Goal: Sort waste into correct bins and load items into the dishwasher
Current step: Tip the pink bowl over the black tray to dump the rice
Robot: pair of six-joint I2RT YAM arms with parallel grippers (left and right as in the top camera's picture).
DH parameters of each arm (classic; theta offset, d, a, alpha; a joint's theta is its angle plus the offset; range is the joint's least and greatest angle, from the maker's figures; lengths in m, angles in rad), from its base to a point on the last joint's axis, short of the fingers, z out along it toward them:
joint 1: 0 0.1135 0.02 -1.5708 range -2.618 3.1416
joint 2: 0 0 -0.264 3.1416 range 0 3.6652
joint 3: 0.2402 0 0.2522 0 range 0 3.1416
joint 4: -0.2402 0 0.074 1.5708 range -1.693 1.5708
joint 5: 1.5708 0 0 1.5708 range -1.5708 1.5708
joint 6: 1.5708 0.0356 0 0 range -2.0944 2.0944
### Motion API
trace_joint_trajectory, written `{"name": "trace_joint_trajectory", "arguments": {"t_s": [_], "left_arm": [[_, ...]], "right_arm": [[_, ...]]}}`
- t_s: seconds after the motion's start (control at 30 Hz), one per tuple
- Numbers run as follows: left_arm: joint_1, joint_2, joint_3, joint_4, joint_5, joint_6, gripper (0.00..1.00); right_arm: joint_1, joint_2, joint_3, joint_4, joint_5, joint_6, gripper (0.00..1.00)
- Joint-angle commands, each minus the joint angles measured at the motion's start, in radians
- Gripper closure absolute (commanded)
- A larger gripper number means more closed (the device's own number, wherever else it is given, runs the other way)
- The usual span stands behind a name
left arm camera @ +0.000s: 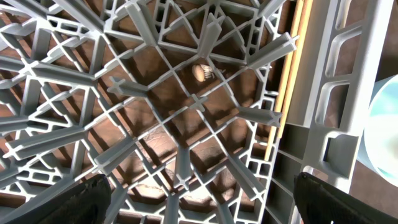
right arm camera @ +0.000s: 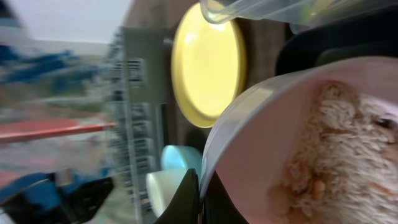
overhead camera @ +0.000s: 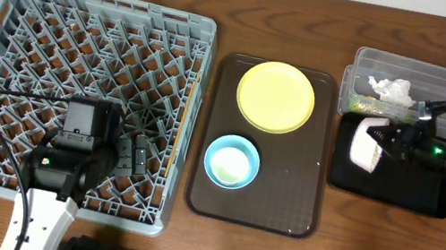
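My right gripper (overhead camera: 391, 140) is shut on the rim of the white bowl (overhead camera: 366, 143) and holds it tilted on its side over the black tray (overhead camera: 389, 187). In the right wrist view the white bowl (right arm camera: 267, 143) holds pale food crumbs (right arm camera: 339, 155). The clear tub (overhead camera: 369, 63) holds the crumpled white tissue (overhead camera: 392, 89) and the green-and-yellow wrapper (overhead camera: 360, 103). The pale-yellow plate (overhead camera: 275, 96) and the light-blue bowl (overhead camera: 231, 162) sit on the brown serving tray. My left gripper (left arm camera: 205, 202) is open over the grey dish rack (overhead camera: 85, 29), near its right wall.
The brown serving tray (overhead camera: 282, 208) lies between the rack and the bins. A yellowish stick (left arm camera: 287, 81) lies along the rack's right wall. A small pale crumb (left arm camera: 200, 73) lies under the rack lattice. The left arm's body (overhead camera: 73, 150) covers the rack's front part.
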Motion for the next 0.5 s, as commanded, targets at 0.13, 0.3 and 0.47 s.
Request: {"name": "trace_joint_trajectory", "arguments": {"t_s": [0.13, 0.3, 0.47], "left_arm": [[0.005, 0.004, 0.02, -0.003, 0.006, -0.002, 0.04], [0.005, 0.004, 0.02, -0.003, 0.006, -0.002, 0.04], [0.005, 0.004, 0.02, -0.003, 0.006, -0.002, 0.04]], "right_arm": [[-0.087, 0.122, 0.013, -0.002, -0.249, -0.064, 0.99], [-0.137, 0.183, 0.013, -0.002, -0.309, -0.08, 0.99], [-0.194, 0.198, 0.013, -0.002, -0.332, -0.079, 0.99]]}}
